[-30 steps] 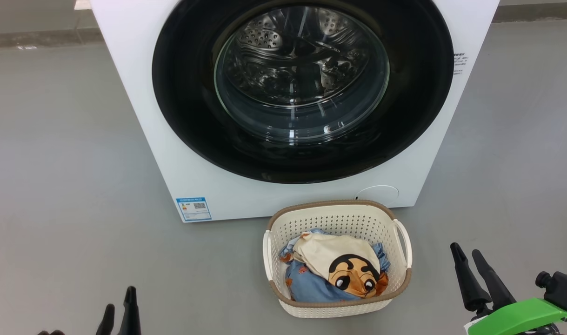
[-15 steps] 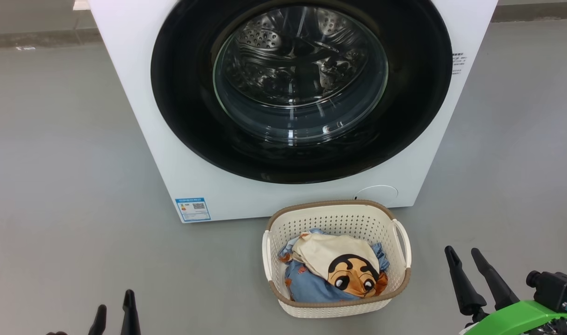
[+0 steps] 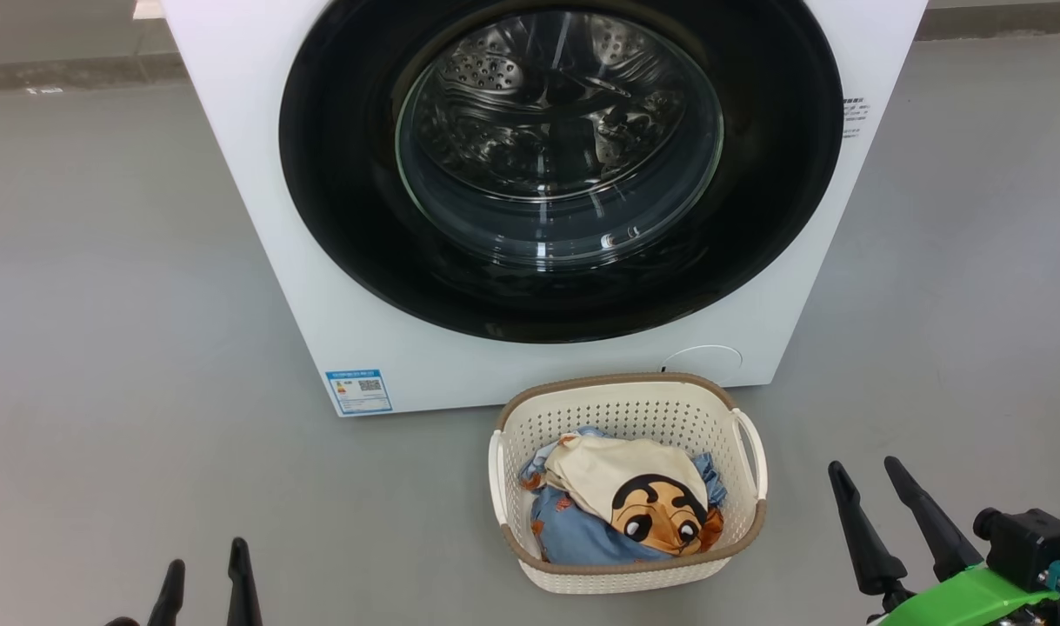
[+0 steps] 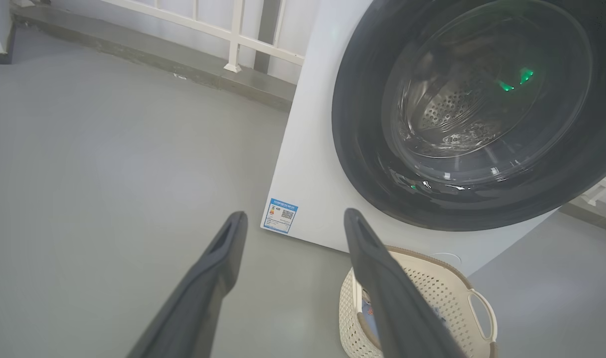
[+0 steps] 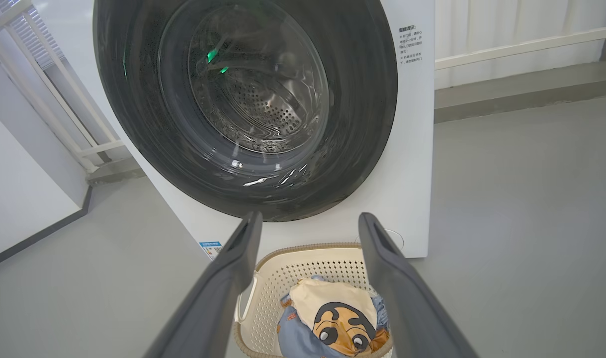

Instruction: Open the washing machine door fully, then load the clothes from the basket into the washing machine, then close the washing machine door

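- So basically nothing's done yet. The door [image 3: 560, 165] on the washing machine [image 3: 260, 217] is shut flat against the front, and you can see the steel drum through the glass.
- Left hand [image 3: 206, 556]: fingers spread wide, nothing in it. It hangs low over bare floor [image 3: 103, 304], well short of the machine, with the blue sticker [image 3: 358, 391] more or less ahead of it.
- Right hand [image 3: 864, 469]: same deal, wide open and empty. It's near the basket [image 3: 616, 382], off to its outer side, not touching it.
- The clothes [image 3: 625, 504] are all in the basket, cream piece with the cartoon face on top of the blue stuff. The basket sits on the floor just in front of the machine, ahead of and between the two hands, closer to the right one.
- What's left, as I read it: everything. Door has to swing fully open first, then the clothes go into the drum, then the door gets shut. The door is well ahead of and above both hands, so the first step looks like a reach, not a grab.
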You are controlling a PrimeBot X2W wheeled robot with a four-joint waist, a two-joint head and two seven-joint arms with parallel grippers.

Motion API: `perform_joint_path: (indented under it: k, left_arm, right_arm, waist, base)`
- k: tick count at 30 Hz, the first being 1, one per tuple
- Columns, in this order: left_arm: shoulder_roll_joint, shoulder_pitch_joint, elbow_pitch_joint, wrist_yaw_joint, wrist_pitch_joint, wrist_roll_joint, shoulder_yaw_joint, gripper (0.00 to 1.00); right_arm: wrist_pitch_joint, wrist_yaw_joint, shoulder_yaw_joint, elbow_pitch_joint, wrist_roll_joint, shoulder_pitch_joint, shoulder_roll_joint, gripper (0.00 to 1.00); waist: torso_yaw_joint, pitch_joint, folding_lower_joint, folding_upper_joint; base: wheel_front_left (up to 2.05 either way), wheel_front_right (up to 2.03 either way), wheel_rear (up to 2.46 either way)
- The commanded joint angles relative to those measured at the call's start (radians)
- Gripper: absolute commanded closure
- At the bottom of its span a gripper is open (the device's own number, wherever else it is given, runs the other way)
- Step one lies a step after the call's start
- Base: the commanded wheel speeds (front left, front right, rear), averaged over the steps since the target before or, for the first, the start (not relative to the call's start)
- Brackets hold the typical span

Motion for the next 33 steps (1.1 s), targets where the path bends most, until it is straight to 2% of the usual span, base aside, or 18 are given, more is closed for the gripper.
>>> perform_joint_path:
  k: [1,27,33]
  left_arm:
    - [0.018,-0.013,-0.041,0.008,-0.017,0.051,0.024,0.00]
    - [0.026,0.034,-0.118,0.043,-0.093,0.378,0.037,0.00]
    - [0.026,0.036,-0.120,0.045,-0.093,0.375,0.038,0.00]
  right_arm:
    - [-0.018,0.001,0.018,-0.033,-0.038,-0.002,-0.022,0.00]
    - [-0.094,0.002,0.019,-0.079,-0.330,0.018,-0.050,0.00]
    - [-0.094,0.002,0.019,-0.078,-0.331,0.016,-0.049,0.00]
  waist:
    - [0.000,0.000,0.0000,0.0000]
    - [-0.003,-0.004,-0.0001,0.0000]
    - [-0.003,-0.006,-0.0001,0.0000]
  base:
    - [0.00,0.00,0.00]
    - [0.00,0.00,0.00]
    - [0.00,0.00,0.00]
